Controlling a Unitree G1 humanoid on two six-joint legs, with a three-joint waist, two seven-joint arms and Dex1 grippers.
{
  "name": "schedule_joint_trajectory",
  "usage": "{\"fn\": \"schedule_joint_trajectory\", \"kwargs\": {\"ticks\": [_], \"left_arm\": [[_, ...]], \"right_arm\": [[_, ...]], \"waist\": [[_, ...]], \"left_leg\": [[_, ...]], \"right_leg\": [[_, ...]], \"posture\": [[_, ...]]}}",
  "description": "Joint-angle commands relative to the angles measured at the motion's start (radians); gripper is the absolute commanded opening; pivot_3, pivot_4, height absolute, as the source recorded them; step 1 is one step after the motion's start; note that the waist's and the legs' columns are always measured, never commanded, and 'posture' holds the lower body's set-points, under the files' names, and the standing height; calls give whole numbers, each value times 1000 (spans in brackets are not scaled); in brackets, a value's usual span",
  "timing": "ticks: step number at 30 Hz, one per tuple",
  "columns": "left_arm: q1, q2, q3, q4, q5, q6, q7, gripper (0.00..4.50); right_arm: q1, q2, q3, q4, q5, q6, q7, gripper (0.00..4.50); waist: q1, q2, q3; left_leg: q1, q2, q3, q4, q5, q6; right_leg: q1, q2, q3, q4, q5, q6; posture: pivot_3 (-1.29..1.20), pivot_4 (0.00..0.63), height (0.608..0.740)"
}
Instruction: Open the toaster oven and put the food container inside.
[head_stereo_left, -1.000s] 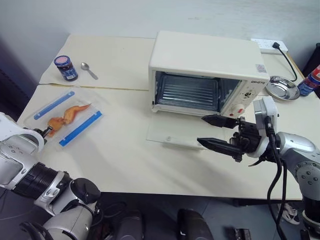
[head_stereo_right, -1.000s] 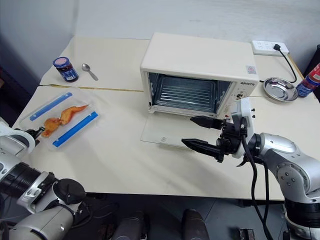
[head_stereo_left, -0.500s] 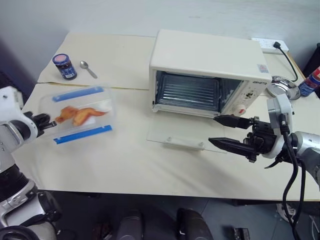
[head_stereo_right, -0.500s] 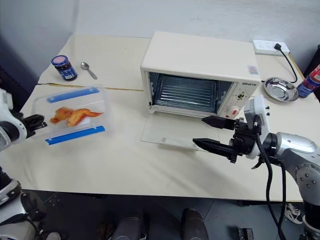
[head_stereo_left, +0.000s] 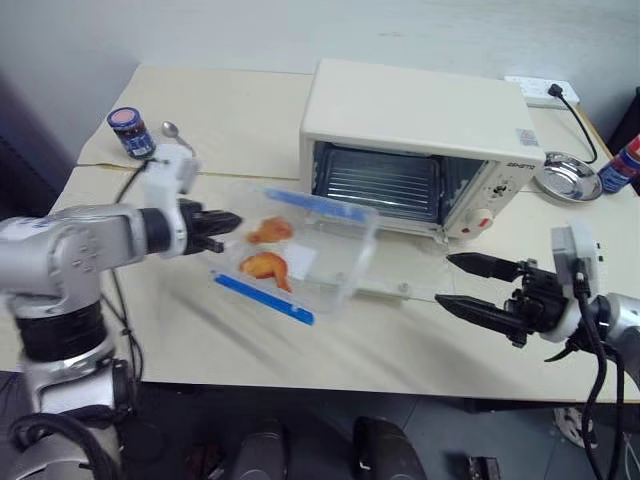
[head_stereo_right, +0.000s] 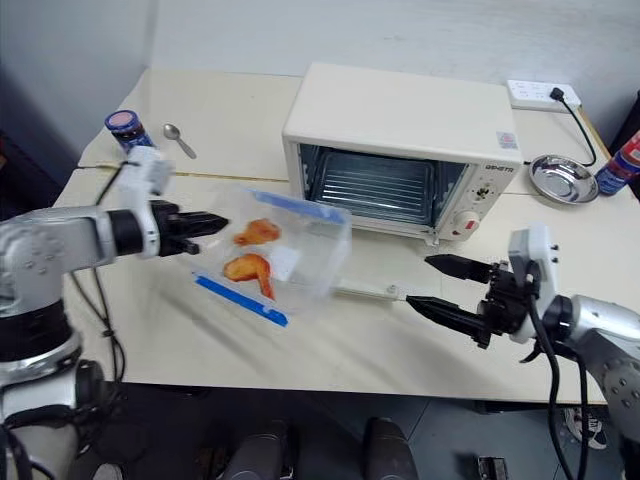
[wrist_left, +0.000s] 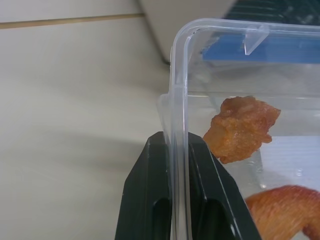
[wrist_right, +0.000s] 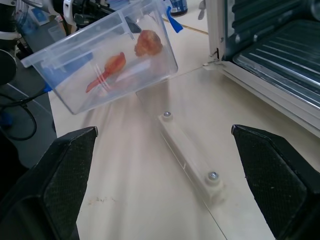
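Blue-lidded jar (head_stereo_left: 131, 132), spoon (head_stereo_left: 171, 129), steel bowl (head_stereo_left: 566, 176), power strip (head_stereo_left: 538, 91)

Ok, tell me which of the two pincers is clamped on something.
The left pincer: its fingers are shut on the end wall of the clear food container, holding it above the table. The right pincer is wide open and empty.
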Motion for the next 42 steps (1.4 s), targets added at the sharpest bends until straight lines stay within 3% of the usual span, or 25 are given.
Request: {"fn": "schedule_joint_trajectory", "kwargs": {"ticks": [1, 7, 16, 25, 31, 38, 42], "left_arm": [[-60, -15, -104, 25, 4, -99, -18, 41], [-140, -86, -245, 145, 65, -235, 8, 41], [-216, -225, -289, 336, 150, -326, 92, 41], [-250, -280, -231, 352, 139, -316, 104, 2701], [-226, -260, -117, 235, 60, -272, 80, 2701], [-205, -198, 56, 168, -69, -338, -14, 2701], [-104, -46, 94, 121, -238, -389, -335, 1858]], "right_arm": [[32, -9, -90, -31, 4, -28, 5, 4500], [104, 3, -185, -68, 25, -27, -22, 4500], [167, 30, -215, -173, 69, -20, -122, 4500], [152, 10, -207, -190, 105, -7, -191, 4500], [106, -9, -188, -169, 106, 10, -213, 4500], [50, -40, -172, -177, 147, 48, -220, 4500], [22, -53, -140, -239, 269, 91, -245, 3574]], "waist": [[-3, 0, 0], [3, 0, 0], [3, 0, 0], [4, 0, 0], [0, 0, 0], [1, 0, 0], [-5, 1, 0]], "left_leg": [[0, 0, 0, 0, 0, 0], [0, 0, 2, 1, 1, 0], [1, 0, 2, 1, 2, 1], [1, -1, 1, 2, 3, 1], [1, 0, 1, 1, 3, 1], [1, 0, 0, 1, 3, 0], [1, 0, 1, 1, 3, 0]], "right_leg": [[-1, 0, 1, 0, 0, 0], [1, 1, 0, 0, 0, 0], [1, 1, 0, 1, 0, 0], [3, 1, 0, 1, 1, 1], [1, 1, 0, 1, 1, 1], [2, 1, 0, 1, 1, 1], [1, 1, 0, 1, 0, 1]], "posture": [[0, 150, 740], [0, 150, 740], [0, 150, 740], [0, 150, 740], [0, 150, 740], [0, 150, 740], [0, 150, 740]]}}
